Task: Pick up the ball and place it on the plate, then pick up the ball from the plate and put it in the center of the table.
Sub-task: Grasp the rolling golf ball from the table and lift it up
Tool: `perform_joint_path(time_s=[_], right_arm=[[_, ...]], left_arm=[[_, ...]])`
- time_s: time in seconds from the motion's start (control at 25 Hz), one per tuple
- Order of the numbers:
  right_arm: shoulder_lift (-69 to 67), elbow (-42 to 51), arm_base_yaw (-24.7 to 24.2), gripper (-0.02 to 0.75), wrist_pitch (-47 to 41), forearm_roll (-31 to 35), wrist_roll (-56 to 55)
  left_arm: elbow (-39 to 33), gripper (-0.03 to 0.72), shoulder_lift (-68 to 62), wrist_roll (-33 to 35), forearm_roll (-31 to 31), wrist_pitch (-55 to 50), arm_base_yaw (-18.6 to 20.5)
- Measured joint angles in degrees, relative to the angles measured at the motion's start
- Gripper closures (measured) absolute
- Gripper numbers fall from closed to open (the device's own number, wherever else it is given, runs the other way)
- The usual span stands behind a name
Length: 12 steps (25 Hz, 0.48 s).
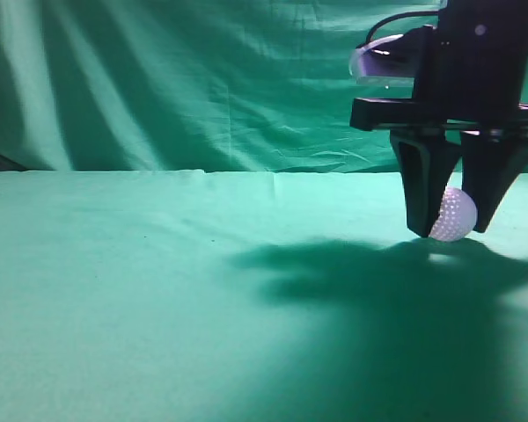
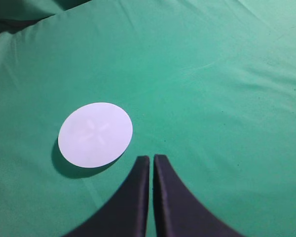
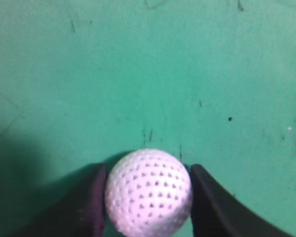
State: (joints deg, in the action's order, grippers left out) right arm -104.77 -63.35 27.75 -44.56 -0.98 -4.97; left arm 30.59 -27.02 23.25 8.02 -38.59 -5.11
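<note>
The white dimpled ball [image 1: 455, 214] sits between the two black fingers of my right gripper [image 1: 451, 230], at the right of the green table [image 1: 158, 290], at or just above the cloth. In the right wrist view both fingers of the gripper [image 3: 148, 169] touch the sides of the ball [image 3: 149, 193]. The round white plate [image 2: 95, 134] lies flat on the cloth in the left wrist view, left of and beyond my left gripper [image 2: 151, 158]. That gripper is shut and empty, above the cloth. The plate and the left gripper are out of the exterior view.
A draped green backdrop curtain [image 1: 202, 79] hangs behind the table. The right arm casts a wide dark shadow [image 1: 378, 290] over the cloth in front of the ball. The cloth under the right gripper has a few dark specks [image 3: 230, 119].
</note>
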Motion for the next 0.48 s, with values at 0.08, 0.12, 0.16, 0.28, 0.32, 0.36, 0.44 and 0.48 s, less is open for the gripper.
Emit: perform_joint_path(time_s=[0.08,0.12,0.16,0.28,0.32,0.36,0.44,0.48], right_arm=[[0.0,-0.06,0.0,0.4,-0.13,0.0,0.0],[0.0,-0.14,0.0,0.4,-0.13,0.0,0.0],[0.0,-0.42,0.0,0.4,-0.46,0.0,0.0],[-0.12,-3.26,0.0,0.4,-2.91,0.0,0.12],[-0.12,-5.08,0.11,0.4,-4.11,0.0,0.53],[-0.12,-7.16,0.31,0.4,-5.4,0.0,1.24],[-0.2,-11.48,1.18,0.4,-7.48,0.0,3.1],[-0.2,-13.94,2.01,0.4,-8.53,0.0,3.81]], left_arm=[[0.0,0.688,0.0,-0.02,0.0,0.0,0.0],[0.0,0.688,0.0,-0.16,0.0,0.0,0.0],[0.0,0.688,0.0,-0.16,0.0,0.0,0.0],[0.0,0.688,0.0,-0.16,0.0,0.0,0.0],[0.0,0.688,0.0,-0.16,0.0,0.0,0.0],[0.0,0.688,0.0,-0.16,0.0,0.0,0.0],[0.0,0.688,0.0,-0.16,0.0,0.0,0.0],[0.0,0.688,0.0,-0.27,0.0,0.0,0.0]])
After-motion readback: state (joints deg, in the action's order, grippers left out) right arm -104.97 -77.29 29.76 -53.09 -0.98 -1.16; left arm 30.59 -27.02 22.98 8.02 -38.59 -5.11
